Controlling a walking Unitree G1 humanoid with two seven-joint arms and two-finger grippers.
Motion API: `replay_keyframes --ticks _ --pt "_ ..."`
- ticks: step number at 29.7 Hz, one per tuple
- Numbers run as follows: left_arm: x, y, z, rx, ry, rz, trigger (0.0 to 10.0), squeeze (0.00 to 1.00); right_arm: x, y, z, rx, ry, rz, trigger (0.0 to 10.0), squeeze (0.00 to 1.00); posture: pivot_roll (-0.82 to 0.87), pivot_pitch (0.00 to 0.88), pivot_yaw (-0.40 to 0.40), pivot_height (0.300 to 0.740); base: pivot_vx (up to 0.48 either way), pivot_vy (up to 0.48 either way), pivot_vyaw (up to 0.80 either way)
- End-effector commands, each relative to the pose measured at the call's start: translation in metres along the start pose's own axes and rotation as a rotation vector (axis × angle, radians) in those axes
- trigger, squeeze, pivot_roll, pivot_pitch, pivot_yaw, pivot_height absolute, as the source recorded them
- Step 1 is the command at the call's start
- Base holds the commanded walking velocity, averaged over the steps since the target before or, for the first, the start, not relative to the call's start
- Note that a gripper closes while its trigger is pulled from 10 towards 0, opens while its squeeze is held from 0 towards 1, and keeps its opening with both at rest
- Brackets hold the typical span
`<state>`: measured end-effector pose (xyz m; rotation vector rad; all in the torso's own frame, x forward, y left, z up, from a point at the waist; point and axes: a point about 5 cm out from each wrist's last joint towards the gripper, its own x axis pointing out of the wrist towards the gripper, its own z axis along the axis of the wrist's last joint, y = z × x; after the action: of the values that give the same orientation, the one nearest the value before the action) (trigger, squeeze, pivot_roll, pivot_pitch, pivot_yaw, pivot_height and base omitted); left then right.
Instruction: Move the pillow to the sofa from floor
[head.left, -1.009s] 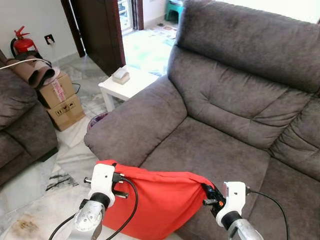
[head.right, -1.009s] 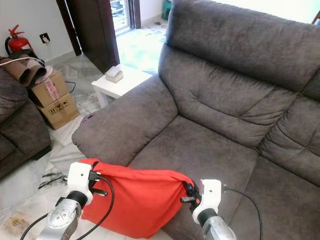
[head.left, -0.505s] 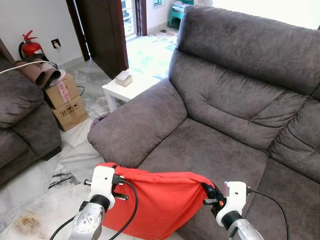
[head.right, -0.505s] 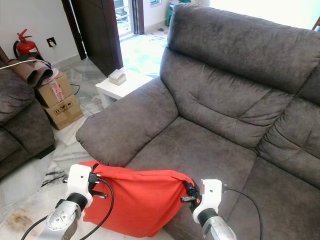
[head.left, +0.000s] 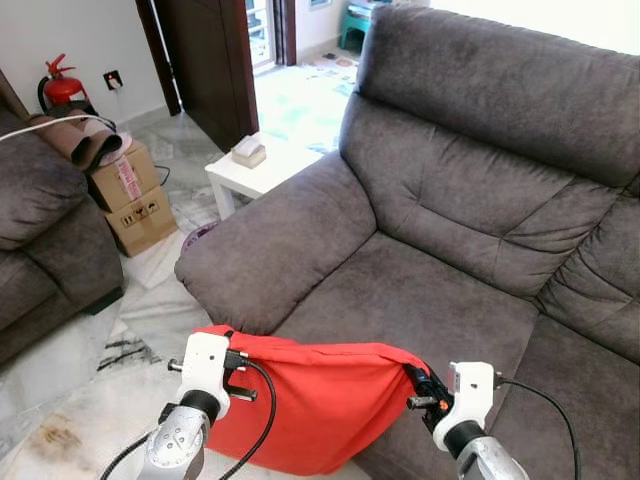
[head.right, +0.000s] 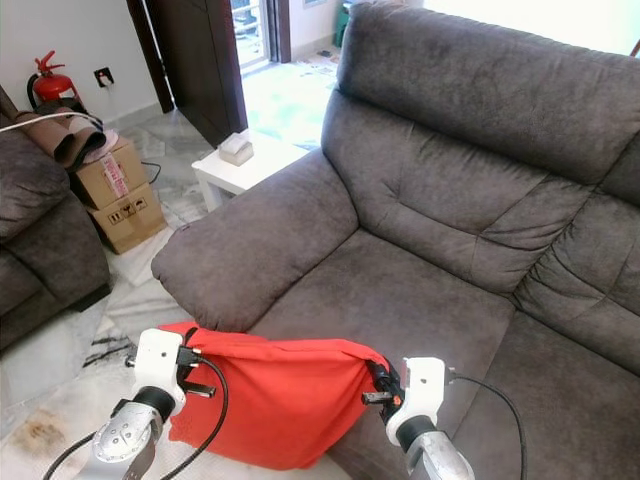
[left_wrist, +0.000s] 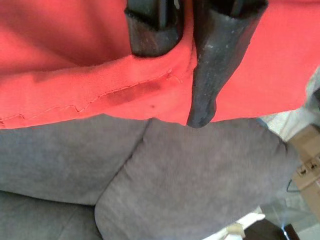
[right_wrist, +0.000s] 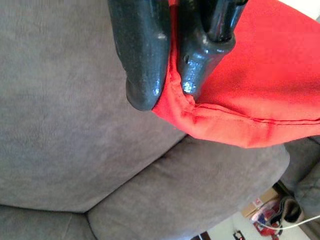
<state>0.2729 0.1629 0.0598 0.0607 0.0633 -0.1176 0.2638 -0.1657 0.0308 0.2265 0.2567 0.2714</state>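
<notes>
A red pillow (head.left: 315, 405) hangs stretched between my two arms, low in front of the grey sofa (head.left: 440, 290), its top edge level with the seat's front. My left gripper (left_wrist: 182, 75) is shut on the pillow's left top corner, the red cloth (left_wrist: 100, 75) pinched between its black fingers. My right gripper (right_wrist: 167, 87) is shut on the right top corner in the same way. In the left eye view the left wrist (head.left: 205, 365) and the right wrist (head.left: 465, 390) stand at either end of the pillow. The sofa seat (head.right: 400, 300) lies just beyond it.
The sofa's left armrest (head.left: 270, 245) rises just behind the pillow. A white side table (head.left: 255, 170) with a tissue box (head.left: 248, 152) stands beyond it. Cardboard boxes (head.left: 130, 195) and a second grey sofa (head.left: 40, 250) are at the left, a fire extinguisher (head.left: 60, 90) by the wall.
The camera has shifted slightly, so the room sits a little differently in view. Both grippers keep the same hold on the pillow, which hangs as before.
</notes>
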Motion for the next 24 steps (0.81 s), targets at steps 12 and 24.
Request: replay_keyframes --ticks 12,24 --pt "0.0011 0.0008 0.0113 -0.002 -0.058 0.005 10.0 0.00 -0.0003 -0.0028 0.0115 -0.005 -0.066 -0.006 10.0 0.00 0.00 0.139 0.000 0.740 -0.250 0.000 0.00" --pt "0.0016 0.0008 0.0115 -0.014 -0.061 0.009 10.0 0.00 0.0000 -0.0062 0.0105 -0.012 -0.052 -0.017 10.0 0.00 0.00 0.137 -0.003 0.740 0.000 0.000 -0.38"
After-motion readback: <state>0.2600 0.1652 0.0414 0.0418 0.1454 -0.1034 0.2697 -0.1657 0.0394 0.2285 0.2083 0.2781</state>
